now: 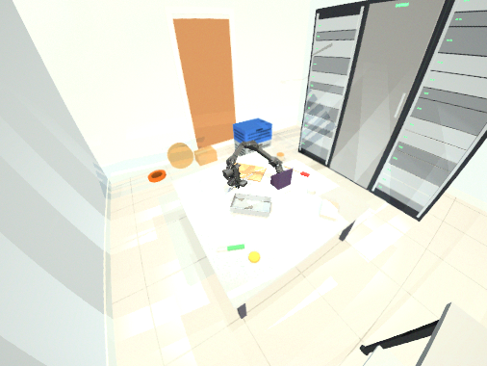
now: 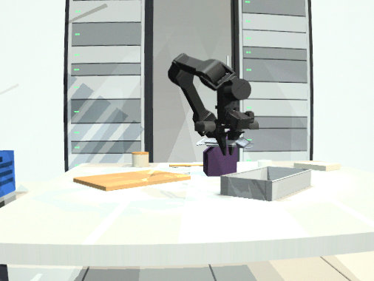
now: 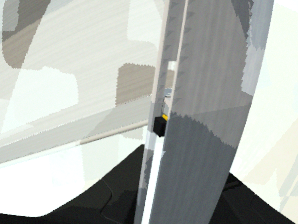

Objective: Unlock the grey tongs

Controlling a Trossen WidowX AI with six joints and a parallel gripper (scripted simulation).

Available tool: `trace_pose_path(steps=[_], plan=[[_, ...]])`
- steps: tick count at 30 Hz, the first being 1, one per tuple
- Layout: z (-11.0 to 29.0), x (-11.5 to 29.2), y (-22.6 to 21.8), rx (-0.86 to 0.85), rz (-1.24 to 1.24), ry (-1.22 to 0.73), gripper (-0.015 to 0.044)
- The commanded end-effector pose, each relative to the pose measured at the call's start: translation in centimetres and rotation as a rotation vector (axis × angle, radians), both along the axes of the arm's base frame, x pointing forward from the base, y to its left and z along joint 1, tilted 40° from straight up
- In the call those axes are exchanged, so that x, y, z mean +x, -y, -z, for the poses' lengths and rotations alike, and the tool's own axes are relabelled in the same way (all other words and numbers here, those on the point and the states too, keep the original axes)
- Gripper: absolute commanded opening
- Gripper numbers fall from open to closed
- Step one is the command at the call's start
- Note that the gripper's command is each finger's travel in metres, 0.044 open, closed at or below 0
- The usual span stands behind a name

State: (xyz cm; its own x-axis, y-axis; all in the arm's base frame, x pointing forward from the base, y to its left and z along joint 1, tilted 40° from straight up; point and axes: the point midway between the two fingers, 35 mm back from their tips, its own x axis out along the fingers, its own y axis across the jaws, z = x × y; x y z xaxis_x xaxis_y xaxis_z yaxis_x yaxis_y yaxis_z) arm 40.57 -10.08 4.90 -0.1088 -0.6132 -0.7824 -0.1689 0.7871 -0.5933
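My gripper (image 1: 234, 182) (image 2: 226, 149) is shut on the grey tongs (image 2: 243, 143) (image 3: 206, 129) and holds them roughly level, well above the table. In the exterior view it hangs in front of the purple box (image 2: 218, 163), between the wooden board (image 1: 253, 171) (image 2: 129, 179) and the grey roasting tin (image 1: 250, 210) (image 2: 266, 185). In the wrist view the tongs fill the frame as one long grey blade, with a small black and yellow lock (image 3: 160, 120) on their edge. The arms lie close together. The tin stands to the right of the board and the tongs are clear of it.
A purple box (image 1: 281, 178) stands behind the gripper. A corked jar (image 2: 140, 159) and a pencil (image 2: 185, 165) lie behind the board. A beige block (image 1: 329, 209) (image 2: 317, 166), a green marker (image 1: 236, 247), a yellow ball (image 1: 254, 256) and a blue crate (image 1: 252, 131) stand around.
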Motion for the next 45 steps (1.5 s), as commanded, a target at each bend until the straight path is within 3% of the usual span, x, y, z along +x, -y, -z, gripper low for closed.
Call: trace_pose_path(steps=[1, 15, 26, 45], plan=[[-2.4, -0.9, 1.5, -0.014, 0.057, 0.068, -0.0150], [-8.1, -5.6, 6.8, -0.062, 0.257, 0.222, -0.0150], [-9.4, -7.3, 8.5, -0.063, 0.318, 0.264, -0.0150], [-15.1, -17.4, 15.0, -0.067, 0.625, 0.494, -0.0150]])
